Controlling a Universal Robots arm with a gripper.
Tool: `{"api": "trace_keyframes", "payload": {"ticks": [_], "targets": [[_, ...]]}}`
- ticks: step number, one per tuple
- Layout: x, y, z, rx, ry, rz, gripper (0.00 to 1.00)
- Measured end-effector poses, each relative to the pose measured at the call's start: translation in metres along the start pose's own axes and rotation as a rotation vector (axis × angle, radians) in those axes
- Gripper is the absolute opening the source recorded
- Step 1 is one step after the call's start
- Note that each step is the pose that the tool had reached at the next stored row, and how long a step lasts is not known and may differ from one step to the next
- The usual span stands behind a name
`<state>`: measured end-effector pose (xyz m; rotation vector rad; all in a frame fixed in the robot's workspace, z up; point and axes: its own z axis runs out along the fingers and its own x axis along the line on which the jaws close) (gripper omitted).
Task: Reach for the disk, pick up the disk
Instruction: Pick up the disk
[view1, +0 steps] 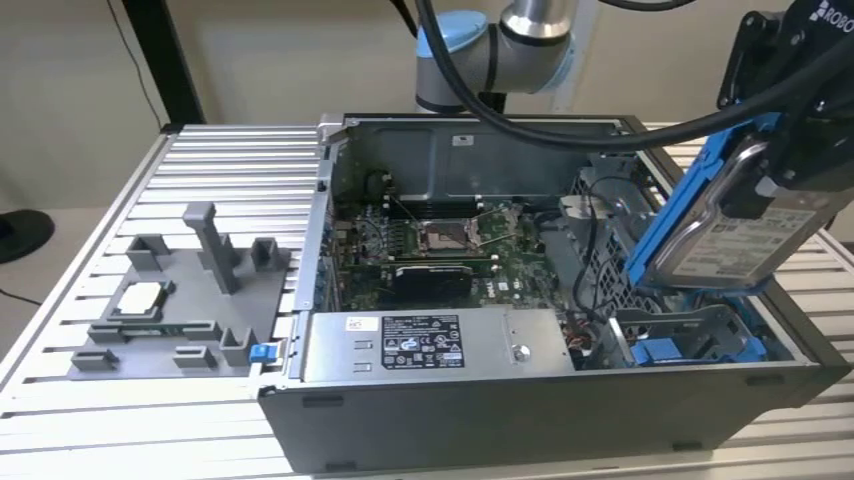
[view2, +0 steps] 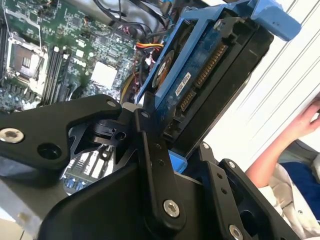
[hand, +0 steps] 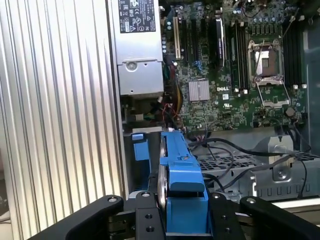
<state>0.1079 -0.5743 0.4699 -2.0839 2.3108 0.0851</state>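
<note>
One pincer (hand: 185, 220): clamped on the disk (view1: 741, 235) (lifted, tilted).
Risk: bracket slipping, dropping onto the open case (view1: 534, 400).

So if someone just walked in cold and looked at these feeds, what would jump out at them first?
Most striking is the hard drive in its blue bracket, clamped in the pincer and tilted in the air above the open computer case at the exterior view's right. Next comes the bare motherboard with its empty processor socket inside the case. A person's hand shows beyond the drive in the second wrist view.
</note>
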Motion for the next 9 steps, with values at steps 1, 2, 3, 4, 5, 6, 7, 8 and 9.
{"api": "trace_keyframes", "payload": {"ticks": [1, 2, 3, 4, 5, 6, 7, 8, 9], "targets": [[0.0004, 0.0003, -0.0001, -0.0004, 0.0002, -0.007, 0.0], [0.0011, 0.0006, 0.0, -0.0008, 0.0003, -0.015, 0.0], [0.0018, 0.001, 0.0, -0.001, 0.0002, -0.017, 0.0], [0.0019, 0.001, 0.0001, -0.001, 0.0002, -0.017, 0.0], [0.0019, 0.001, 0.0001, -0.001, 0.0003, -0.017, 0.0], [0.0019, 0.001, 0.0001, -0.001, 0.0004, -0.017, 0.0], [0.0019, 0.0011, 0.0001, -0.001, 0.0006, -0.017, 0.0], [0.0019, 0.0011, 0.0001, -0.0009, 0.0006, -0.017, 0.0], [0.0019, 0.0011, 0.0001, -0.0009, 0.0007, -0.017, 0.0]]}}
